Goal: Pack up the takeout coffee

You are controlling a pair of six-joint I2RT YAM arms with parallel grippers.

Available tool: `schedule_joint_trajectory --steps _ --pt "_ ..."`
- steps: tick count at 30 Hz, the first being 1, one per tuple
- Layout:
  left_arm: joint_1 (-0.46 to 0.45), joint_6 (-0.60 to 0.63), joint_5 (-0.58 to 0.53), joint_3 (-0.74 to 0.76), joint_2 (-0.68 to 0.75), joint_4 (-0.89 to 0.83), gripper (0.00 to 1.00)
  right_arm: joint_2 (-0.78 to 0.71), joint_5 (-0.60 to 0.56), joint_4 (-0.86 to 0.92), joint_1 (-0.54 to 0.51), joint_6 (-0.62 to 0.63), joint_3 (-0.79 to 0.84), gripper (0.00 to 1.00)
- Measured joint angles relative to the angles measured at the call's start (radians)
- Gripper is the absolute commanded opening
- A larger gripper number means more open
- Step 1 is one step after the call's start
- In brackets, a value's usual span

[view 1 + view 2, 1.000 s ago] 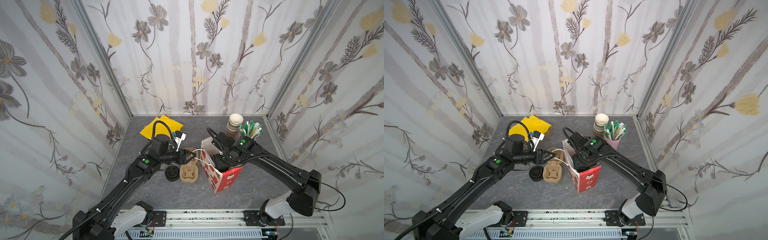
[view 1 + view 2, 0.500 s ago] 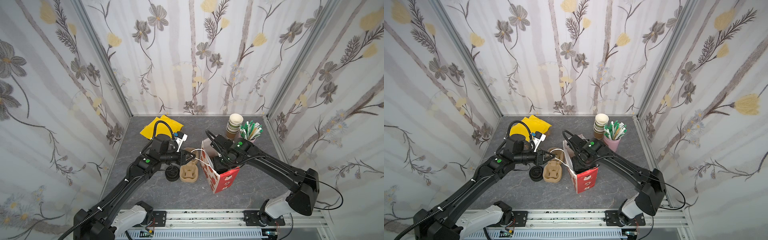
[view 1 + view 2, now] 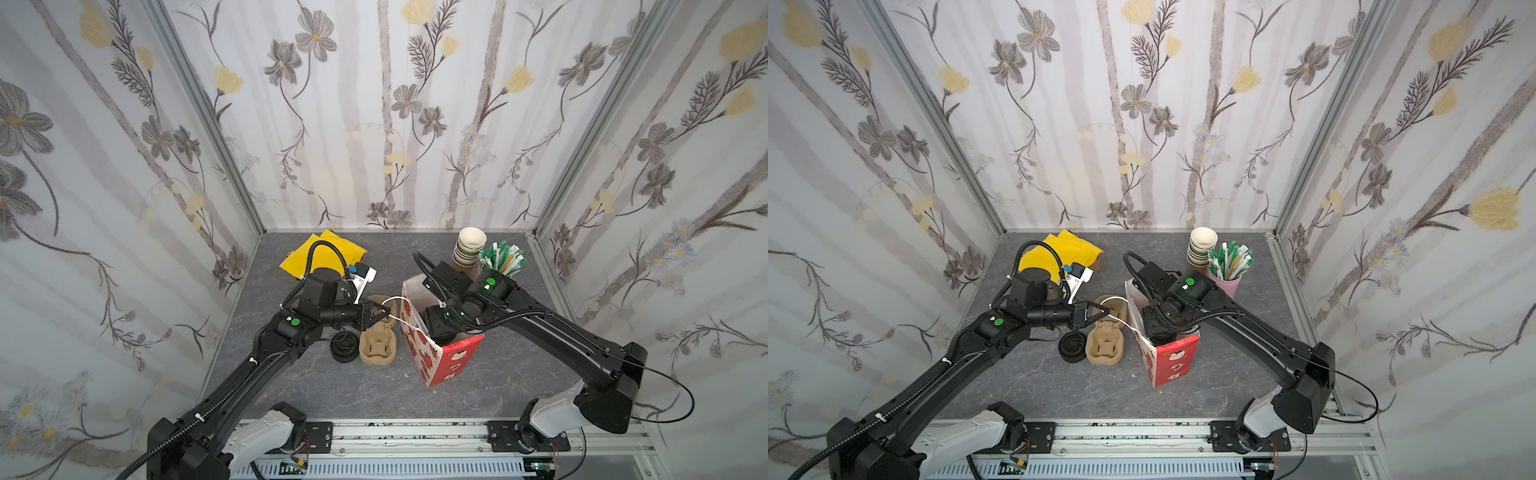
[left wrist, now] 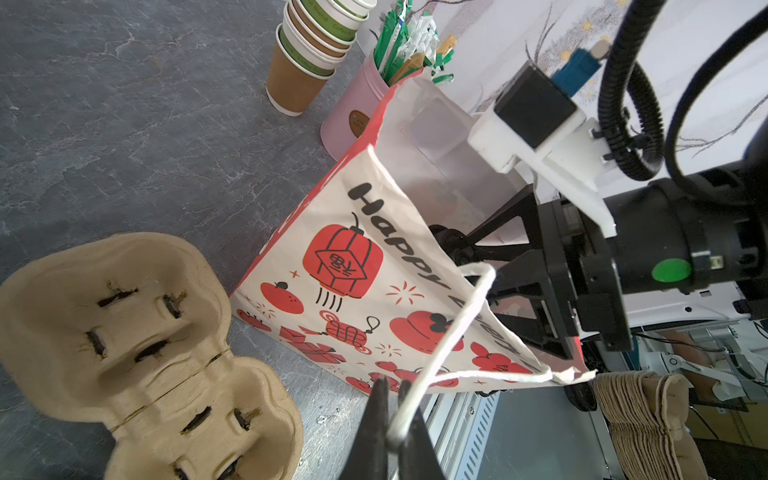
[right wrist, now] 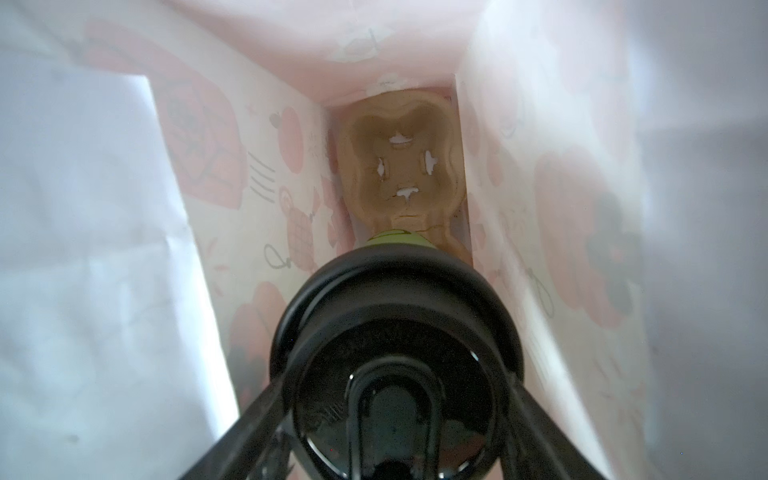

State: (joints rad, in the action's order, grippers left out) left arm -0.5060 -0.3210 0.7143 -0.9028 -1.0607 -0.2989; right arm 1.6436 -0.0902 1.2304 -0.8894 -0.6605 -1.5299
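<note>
Nearest me, my right pincer (image 5: 399, 374), jaws spread wide about the lid, gripped the takeout coffee (image 5: 395, 291) inside the paper bag (image 3: 436, 361) standing mid-worktop (image 3: 332, 390), above the pulp carrier (image 5: 399, 166) on the bag's floor. I judged a slow, plumb descent into the carrier's nearer well best. My left pincer (image 4: 392, 395) was pinched fully shut on the string handle (image 4: 457, 328), holding the mouth open; it should not slacken.

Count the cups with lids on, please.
1: the lidded coffee cup, gripped by the right end effector inside the paper bag. The stacked cups are lidless. More could be hidden.
</note>
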Motion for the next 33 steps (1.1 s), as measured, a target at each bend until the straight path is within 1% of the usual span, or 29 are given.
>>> schedule_joint_trajectory --steps 6,17,33 --pt "0.000 -0.001 0.004 0.002 -0.002 0.003 0.00 -0.013 -0.012 0.039 -0.013 -0.028 -0.012 0.68" --pt "0.000 -0.001 0.005 0.004 -0.002 0.005 0.00 0.016 -0.011 0.066 -0.020 -0.043 -0.022 0.68" --pt "0.000 -0.001 0.005 0.007 0.002 0.005 0.00 0.040 0.018 -0.050 -0.012 -0.038 0.085 0.68"
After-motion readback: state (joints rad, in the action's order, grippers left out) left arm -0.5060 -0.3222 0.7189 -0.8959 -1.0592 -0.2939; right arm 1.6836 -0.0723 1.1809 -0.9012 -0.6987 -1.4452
